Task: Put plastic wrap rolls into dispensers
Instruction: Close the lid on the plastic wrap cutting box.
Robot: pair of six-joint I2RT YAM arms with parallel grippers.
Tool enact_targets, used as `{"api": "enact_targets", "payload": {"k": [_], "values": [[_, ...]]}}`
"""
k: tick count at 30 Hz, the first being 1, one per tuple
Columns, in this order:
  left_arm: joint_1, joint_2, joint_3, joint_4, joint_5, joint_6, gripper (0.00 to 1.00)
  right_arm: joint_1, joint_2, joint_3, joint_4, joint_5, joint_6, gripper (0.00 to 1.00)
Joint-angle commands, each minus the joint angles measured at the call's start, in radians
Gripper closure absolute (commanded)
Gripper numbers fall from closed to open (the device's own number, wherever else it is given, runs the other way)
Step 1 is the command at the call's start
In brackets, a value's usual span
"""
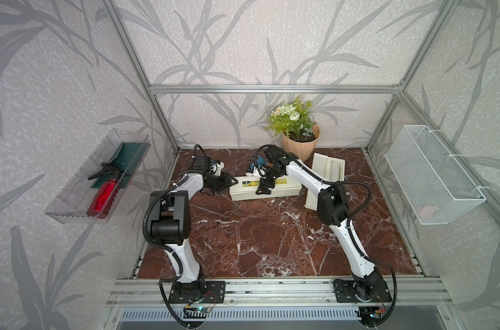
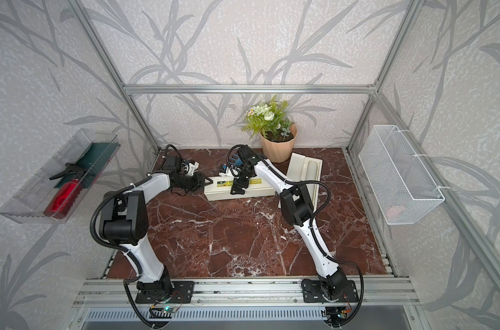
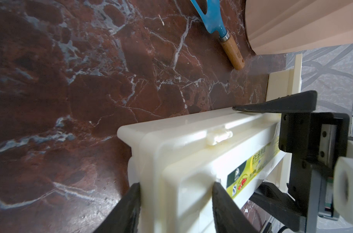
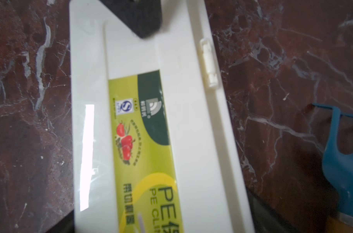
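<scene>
Plastic wrap rolls [image 1: 333,171]: you can see only one, lying in the open dispenser [image 1: 319,164] just right of the flower pot [image 1: 299,148] and a little in front of it. Whether the closed dispenser [image 1: 289,191], in front and left of the pot, holds the other is hidden. Furthest left of the pot, your left gripper [image 1: 234,180] is about half closed on that box's end, both fingers [image 3: 127,211] against the plastic. Such an end-only pinch could let the box swivel toward the garden fork [image 3: 214,22] lying left of the pot. Nearer the pot, your right gripper [image 1: 264,187] straddles the lid, spread wide and holding nothing; it could snag an edge. Only the left wrist view shows the finger contact, and only the top views show the seated roll.
</scene>
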Motion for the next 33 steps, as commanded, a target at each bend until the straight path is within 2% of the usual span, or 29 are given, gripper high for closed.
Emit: {"api": "enact_targets", "payload": {"k": [1,5,7,10,11,13,15,19,21,26,29,33], "values": [[-0.004,0.069,-0.012,-0.119,-0.139,0.0,0.45,-0.068,-0.1,-0.001,0.013,-0.143,0.26,0.0],[-0.005,0.092,0.013,-0.145,-0.146,0.003,0.46,-0.133,-0.173,-0.125,0.145,-0.225,0.49,0.0],[-0.004,0.097,0.018,-0.146,-0.15,0.001,0.47,-0.162,-0.232,-0.238,0.272,-0.24,0.594,0.0],[-0.005,0.106,0.028,-0.148,-0.145,0.002,0.47,-0.178,-0.31,-0.388,0.434,-0.238,0.645,0.0],[-0.004,0.111,0.034,-0.147,-0.143,0.002,0.47,-0.166,-0.309,-0.381,0.402,-0.212,0.596,0.0],[-0.004,0.118,0.048,-0.151,-0.14,0.006,0.47,-0.131,-0.262,-0.285,0.221,-0.162,0.459,0.0],[-0.006,0.126,0.067,-0.167,-0.138,0.015,0.46,-0.116,-0.213,-0.191,0.086,-0.105,0.439,0.0],[-0.004,0.127,0.083,-0.181,-0.166,0.022,0.46,-0.151,-0.283,-0.308,0.233,-0.006,0.667,0.0],[0.001,0.132,0.093,-0.186,-0.177,0.004,0.46,-0.156,-0.331,-0.359,0.257,0.067,0.724,0.0],[-0.011,0.106,0.106,-0.136,-0.127,0.007,0.4,-0.151,-0.368,-0.351,0.062,0.168,0.723,0.0],[-0.033,0.1,0.168,-0.188,-0.148,0.067,0.35,-0.149,-0.389,-0.339,-0.054,0.275,0.771,0.0],[-0.053,0.119,0.223,-0.227,-0.157,0.093,0.32,-0.149,-0.477,-0.428,-0.058,0.392,0.903,0.0]]}}
